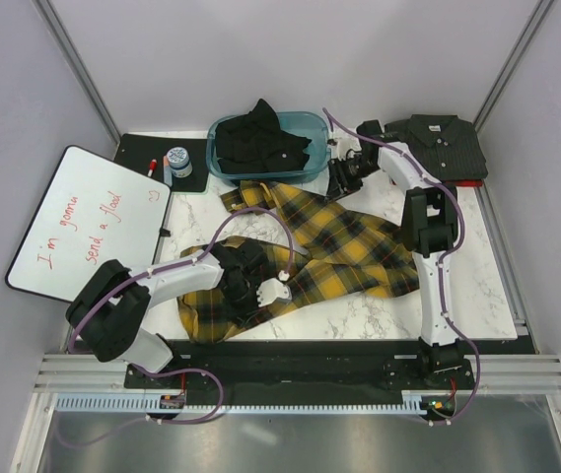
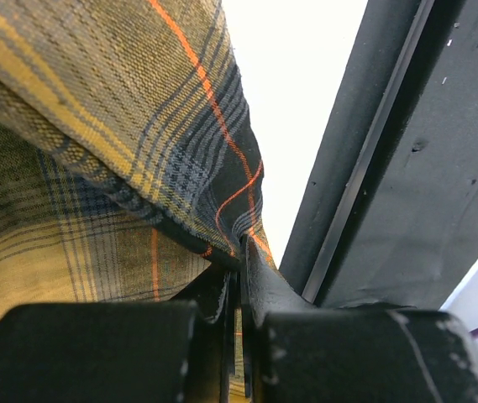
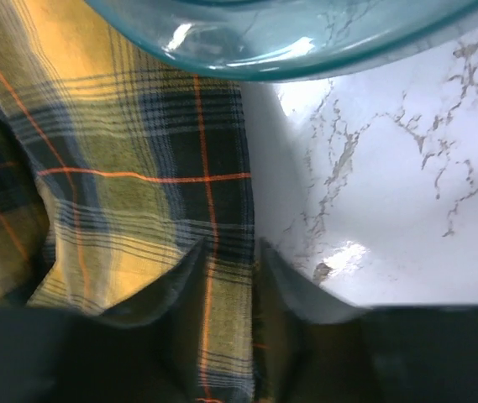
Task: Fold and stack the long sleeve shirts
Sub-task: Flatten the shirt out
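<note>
Because the plaid shirt point(image 1: 349, 246) has to be pulled flat before any fold can go in, both arms are working at its edges, and the teal tub point(image 1: 312, 118) on the marble table point(image 1: 379, 313) is the handiest marker for where everything sits. Well to the left of the tub lies a whiteboard point(image 1: 88, 222), which has no part in the job. Nearer than the tub and slightly left of it, the left gripper point(image 1: 273, 291) is clenched on a fold of the plaid shirt. The wrist view shows cloth pinched between its shut fingers point(image 2: 222, 294), probably to anchor or lift that side. The shirt itself sprawls crumpled outward from just under the tub's near rim. Inside the tub the black shirt point(image 1: 260, 143) lies in a heap (waiting its turn, I judge). At the tub's near right corner the right gripper point(image 1: 342, 180) straddles the plaid hem. Its fingers point(image 3: 190, 264) are parted with cloth between them and not yet clamped, placed to take the opposite edge. Right of the tub, the charcoal shirt point(image 1: 443, 143) rests folded, seemingly the start of the stack.
</note>
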`<act>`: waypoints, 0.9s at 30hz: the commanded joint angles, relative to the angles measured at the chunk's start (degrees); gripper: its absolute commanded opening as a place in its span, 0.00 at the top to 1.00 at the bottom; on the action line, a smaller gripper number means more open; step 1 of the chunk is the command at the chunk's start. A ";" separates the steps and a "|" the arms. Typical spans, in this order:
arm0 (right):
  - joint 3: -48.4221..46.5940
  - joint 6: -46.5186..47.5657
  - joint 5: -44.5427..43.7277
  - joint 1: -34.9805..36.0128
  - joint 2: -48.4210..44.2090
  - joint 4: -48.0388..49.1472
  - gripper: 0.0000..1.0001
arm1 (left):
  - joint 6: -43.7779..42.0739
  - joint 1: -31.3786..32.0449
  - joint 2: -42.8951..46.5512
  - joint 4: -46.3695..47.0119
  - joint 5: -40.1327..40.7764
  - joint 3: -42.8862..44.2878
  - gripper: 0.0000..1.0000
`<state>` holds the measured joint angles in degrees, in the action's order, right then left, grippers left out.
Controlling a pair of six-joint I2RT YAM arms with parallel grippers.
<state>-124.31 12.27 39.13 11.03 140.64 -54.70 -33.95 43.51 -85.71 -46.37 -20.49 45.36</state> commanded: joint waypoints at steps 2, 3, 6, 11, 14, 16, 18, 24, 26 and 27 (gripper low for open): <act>-2.08 -0.14 5.16 -0.39 -2.47 -0.94 0.90 | -1.82 0.09 0.19 0.93 1.51 -0.45 0.98; -1.73 -0.06 5.77 -0.65 -3.43 -0.94 0.98 | -1.64 0.09 0.28 1.10 1.77 -0.36 0.98; -1.72 0.12 8.41 -1.62 -8.70 -1.73 1.00 | -0.06 -0.26 0.46 1.28 2.03 -0.54 0.98; -4.53 5.02 13.77 -2.85 -21.61 -9.44 1.00 | 3.89 -2.81 1.60 1.90 0.45 -0.63 0.98; -1.74 18.35 17.90 -2.24 -31.98 -23.21 1.00 | 5.47 -5.79 2.82 2.16 0.36 0.51 0.98; 10.43 23.31 15.29 0.13 -44.30 -29.15 1.00 | 5.74 -9.57 3.53 0.94 -0.68 2.26 0.98; 27.78 33.40 6.52 5.37 -61.77 -29.06 1.00 | 5.65 -13.86 5.20 -0.12 -3.31 3.41 0.98; 52.57 36.16 -14.67 21.75 -83.66 -29.06 1.00 | -0.57 -14.96 14.67 -4.42 -8.51 3.68 0.98; 56.26 37.20 -16.28 23.07 -84.83 -29.06 1.00 | -5.49 -11.97 17.41 -6.71 -7.47 2.45 0.98; 56.72 37.82 -16.28 23.16 -83.87 -29.06 0.98 | -7.07 -9.08 20.12 -9.15 -7.46 1.84 0.98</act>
<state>-74.96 44.93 33.19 32.86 52.21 -77.23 -32.75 28.32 -72.58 -48.64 -24.51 47.53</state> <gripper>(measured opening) 0.007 0.033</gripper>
